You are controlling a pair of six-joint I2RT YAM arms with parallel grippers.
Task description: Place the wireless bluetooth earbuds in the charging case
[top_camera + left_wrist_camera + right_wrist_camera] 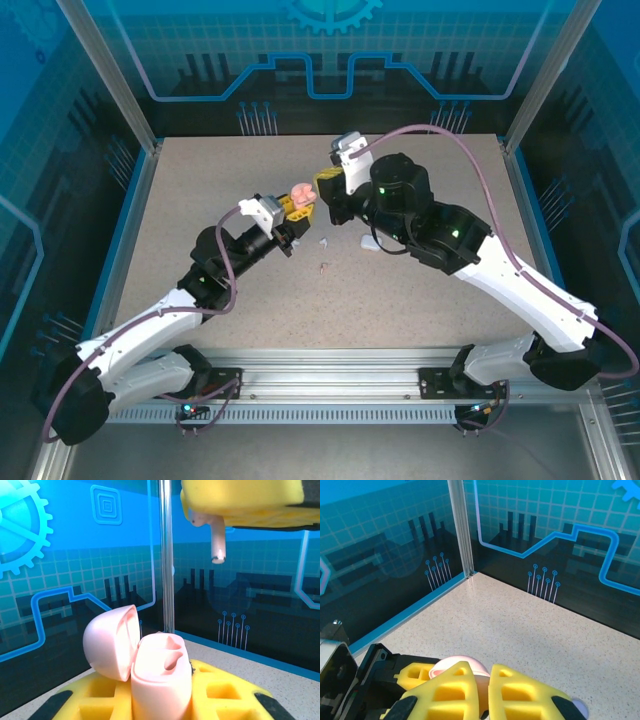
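Note:
My left gripper (pixel 297 208) (pixel 160 697) is shut on an open pink charging case (pixel 302 192) (pixel 162 670), held upright with its lid (pixel 110 642) swung to the left. Both sockets in the case look vacant. Just above and to its right, my right gripper (pixel 326 186) (pixel 484 680) is shut on a pink earbud (pixel 218 542), whose stem points down from the yellow pads (pixel 245 500). In the right wrist view the case's pink lid (pixel 455 662) sits right under the fingers. Two more tiny earbuds (pixel 322 241) (pixel 323 266) lie on the table below the grippers.
A white case (pixel 370 243) lies on the table, partly under the right arm. Glass walls with an aluminium post (pixel 166 555) close the back and sides of the speckled tabletop (pixel 520 615). A pale purple object (pixel 579 707) peeks out by the right finger.

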